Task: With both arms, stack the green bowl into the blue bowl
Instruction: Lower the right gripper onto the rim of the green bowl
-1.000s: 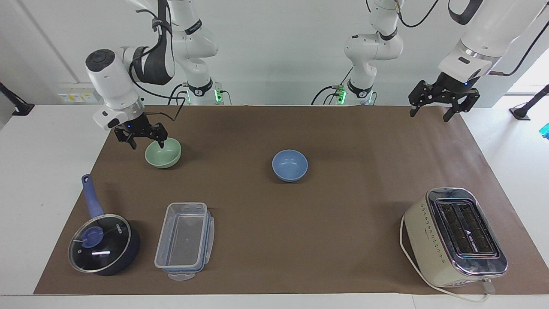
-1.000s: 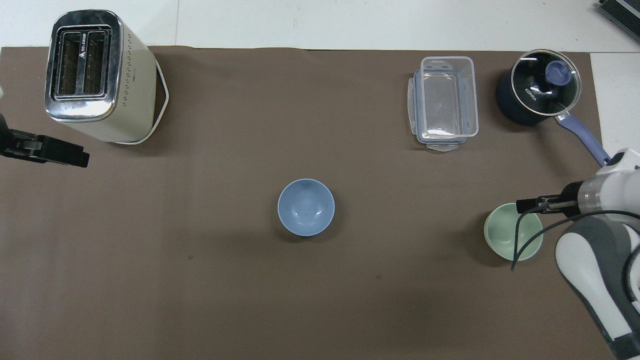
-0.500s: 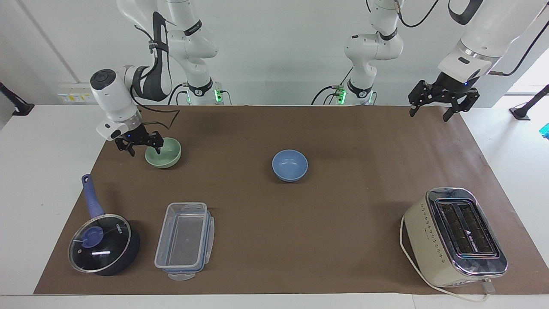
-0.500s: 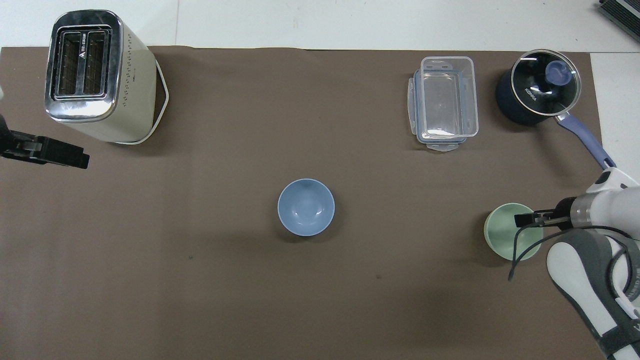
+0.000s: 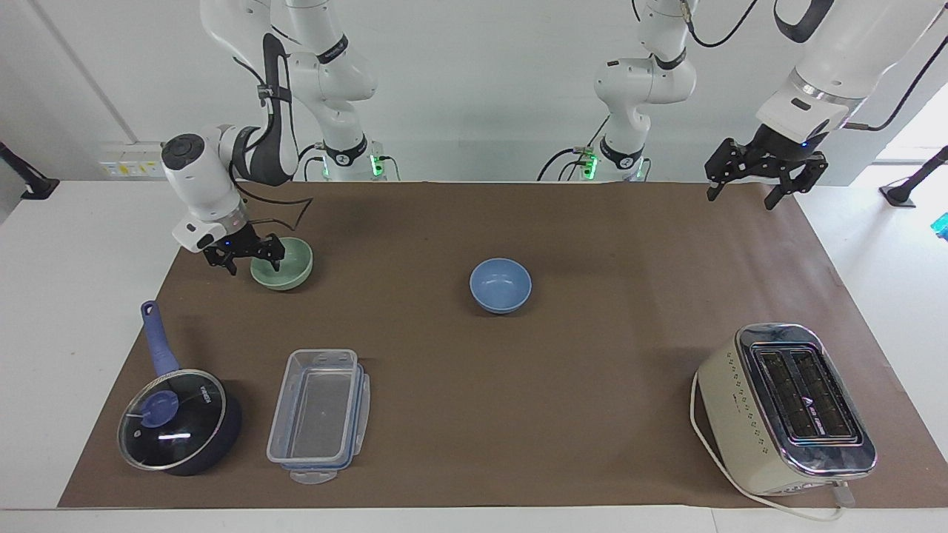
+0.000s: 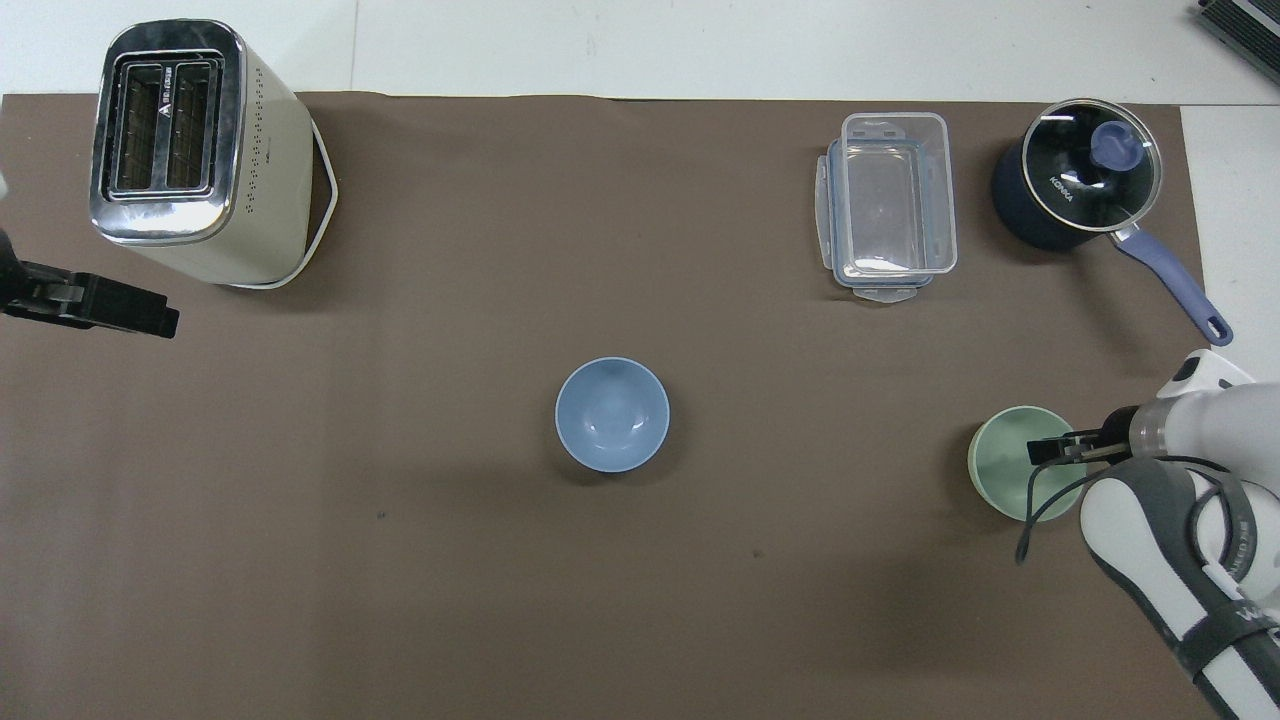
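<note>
The desk (image 5: 89, 244), white at its edges, carried a brown mat (image 5: 592, 355) that covered nearly all of its top. On the mat at the left arm's end, far from the robots, stood a cream toaster (image 5: 785, 411) with chrome slots facing up. At the right arm's end, also far from the robots, lay a clear plastic container (image 5: 318, 414), closed and rectangular, and just beside it, nearer the desk's edge, a dark saucepan (image 5: 181, 422) under a glass lid, its blue handle pointing toward the robots. The blue bowl (image 5: 501, 285) sat upright near the middle of the mat, well apart from everything else. The green bowl (image 5: 285, 265) sat upright at the right arm's end, nearer to the robots than the saucepan and container. The right claw (image 5: 244, 257) was down at that bowl's rim on the side toward the desk's edge, its fingers spread with one inside the bowl and one outside, the rim between them, not yet pinching it. The left claw (image 5: 744, 194) waited raised over the mat's corner at its own end, fingers spread and holding nothing.
</note>
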Available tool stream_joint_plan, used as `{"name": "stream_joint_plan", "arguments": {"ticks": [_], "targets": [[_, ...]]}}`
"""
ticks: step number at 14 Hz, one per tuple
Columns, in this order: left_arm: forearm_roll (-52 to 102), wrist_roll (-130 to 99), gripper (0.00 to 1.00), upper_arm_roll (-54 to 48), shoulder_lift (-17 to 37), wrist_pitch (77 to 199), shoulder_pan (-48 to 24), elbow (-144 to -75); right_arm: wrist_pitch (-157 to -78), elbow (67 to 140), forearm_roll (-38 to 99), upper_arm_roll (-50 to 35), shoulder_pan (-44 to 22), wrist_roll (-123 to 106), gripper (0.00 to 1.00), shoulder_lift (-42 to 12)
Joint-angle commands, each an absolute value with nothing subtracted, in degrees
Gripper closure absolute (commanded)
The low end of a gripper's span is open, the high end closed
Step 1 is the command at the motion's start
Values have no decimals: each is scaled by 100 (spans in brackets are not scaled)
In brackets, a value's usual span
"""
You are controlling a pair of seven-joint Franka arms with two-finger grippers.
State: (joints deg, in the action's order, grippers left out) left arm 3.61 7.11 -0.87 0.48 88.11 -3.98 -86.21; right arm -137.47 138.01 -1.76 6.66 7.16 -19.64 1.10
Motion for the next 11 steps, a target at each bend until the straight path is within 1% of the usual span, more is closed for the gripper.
{"name": "stream_joint_plan", "arguments": {"ticks": [1,2,6,7,9,11], "targets": [[246,747,0,-149,44,8692,-325,-8517,-13904,13869,-211,633,809,-2066,79,62],[246,738,0,-149,44,8692,-325,-8517,-13896,13869,-202,633,809,-1970,100,53],[255,738,0,-149,44,8701,-334,-8517,-13764,13790,-193,624,782,-1775,100,53],[255,747,0,-149,44,8684,-334,-8517,-13598,13677,-193,624,739,-1775,100,122],[246,756,0,-149,44,8684,-334,-8525,-12679,13204,-185,589,695,-1758,100,246],[246,765,0,-149,44,8684,-325,-8517,-12140,12807,-185,536,581,-1732,100,342]]}}
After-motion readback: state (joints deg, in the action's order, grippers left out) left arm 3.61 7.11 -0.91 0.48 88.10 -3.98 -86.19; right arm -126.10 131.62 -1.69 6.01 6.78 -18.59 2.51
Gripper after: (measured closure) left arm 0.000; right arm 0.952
